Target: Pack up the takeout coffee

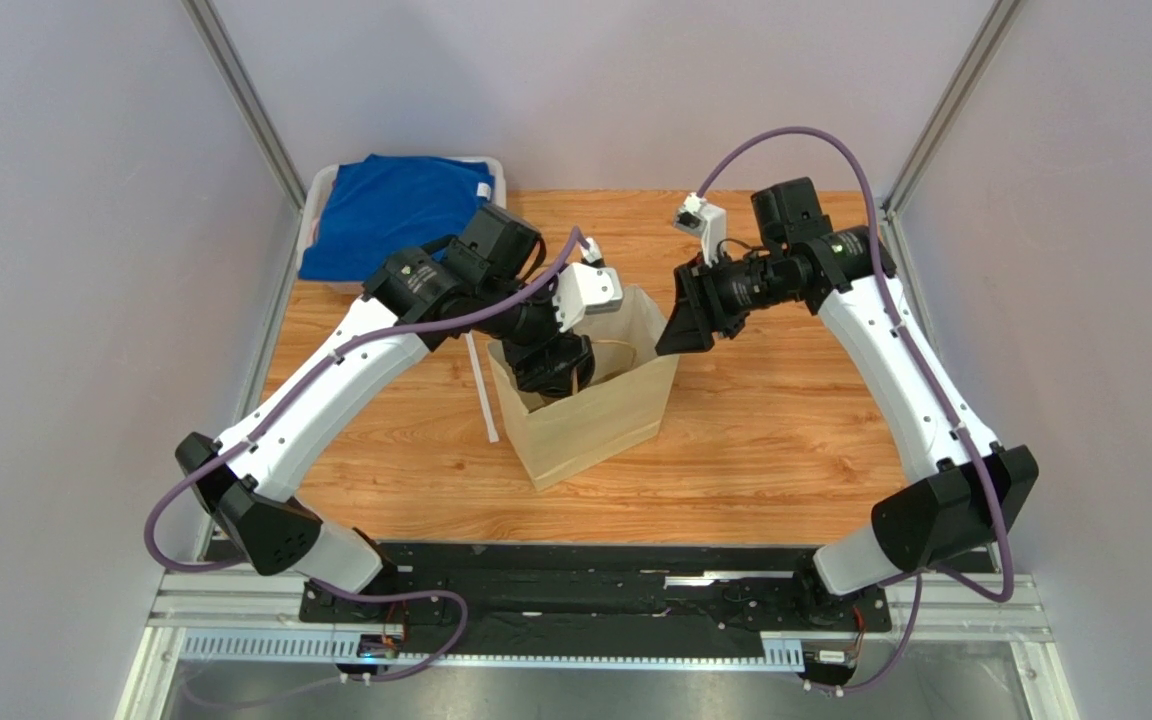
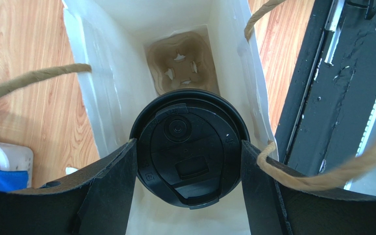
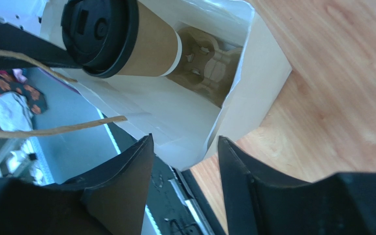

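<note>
1. Brown paper under a black lid, the takeout coffee hung upright in the mouth of the paper bag, above the pulp tray on the bag's floor.
2. The left gripper clamped it at the lid, probably to lower it straight into a tray socket.
3. The right gripper held nothing. Its jaws stood apart with the bag's rim between them, seemingly to steady the opening.

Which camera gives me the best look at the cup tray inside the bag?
Left wrist: it looks straight down the paper bag onto the cup tray, only its near part covered by the coffee cup lid. Right wrist shows the tray obliquely, partly behind the cup. In the top view the left gripper blocks it.
</note>
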Motion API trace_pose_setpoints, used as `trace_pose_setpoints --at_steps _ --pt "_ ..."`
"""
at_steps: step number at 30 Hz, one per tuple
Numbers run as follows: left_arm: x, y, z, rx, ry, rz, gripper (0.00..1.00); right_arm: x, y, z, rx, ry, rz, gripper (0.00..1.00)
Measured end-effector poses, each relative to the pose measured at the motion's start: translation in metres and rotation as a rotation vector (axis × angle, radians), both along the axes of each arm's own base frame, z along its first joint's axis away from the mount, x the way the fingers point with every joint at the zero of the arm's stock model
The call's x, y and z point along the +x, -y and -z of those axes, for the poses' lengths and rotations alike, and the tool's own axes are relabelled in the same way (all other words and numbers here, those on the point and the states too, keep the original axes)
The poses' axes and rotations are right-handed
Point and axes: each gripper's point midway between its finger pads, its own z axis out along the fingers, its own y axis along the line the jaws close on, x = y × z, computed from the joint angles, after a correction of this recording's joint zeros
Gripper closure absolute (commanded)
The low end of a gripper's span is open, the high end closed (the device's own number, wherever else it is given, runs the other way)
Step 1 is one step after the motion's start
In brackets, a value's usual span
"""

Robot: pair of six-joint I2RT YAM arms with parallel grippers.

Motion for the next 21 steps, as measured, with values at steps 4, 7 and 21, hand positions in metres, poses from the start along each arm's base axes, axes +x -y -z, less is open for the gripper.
trace_pose_setpoints --at_steps 4,7,21 --pt "0.0 0.0 0.004 -0.001 0.001 -0.002 0.79 0.011 0.0 -0.019 -0.012 0.104 -0.047 0.41" --pt "0.003 0.001 0.005 -0.011 0.008 -0.008 0.79 0.031 -0.007 -0.039 0.01 0.17 -0.061 0.5" --pt "0.005 -0.005 0.009 -0.065 0.004 -0.074 0.79 -0.026 -0.048 -0.038 0.219 -0.026 -0.284 0.73"
